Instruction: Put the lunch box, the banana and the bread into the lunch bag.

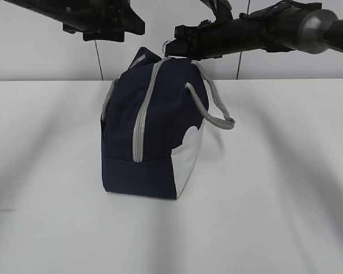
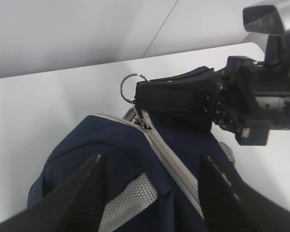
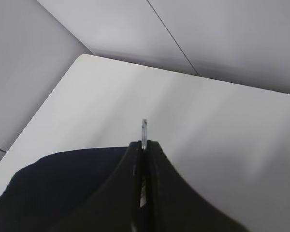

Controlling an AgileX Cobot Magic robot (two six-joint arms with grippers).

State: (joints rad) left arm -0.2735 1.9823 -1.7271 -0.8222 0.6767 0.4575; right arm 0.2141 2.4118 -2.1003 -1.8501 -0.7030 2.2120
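The navy lunch bag (image 1: 151, 131) stands upright on the white table, and its grey zipper (image 1: 140, 131) runs down the side facing me. My right gripper (image 1: 174, 48) is at the bag's top, shut on the zipper's metal ring pull (image 2: 134, 87), whose rim pokes out past the closed fingertips (image 3: 144, 130). My left gripper (image 2: 152, 159) is open above the bag's top, its two fingers either side of the zipper (image 2: 169, 159) and a grey strap (image 2: 130, 198); I cannot tell whether it touches the bag. The lunch box, the banana and the bread are out of view.
A grey rope handle (image 1: 211, 111) hangs off the bag's right side. The white table (image 1: 274, 200) spreads out on all sides of the bag, and its far edge meets a pale wall just behind.
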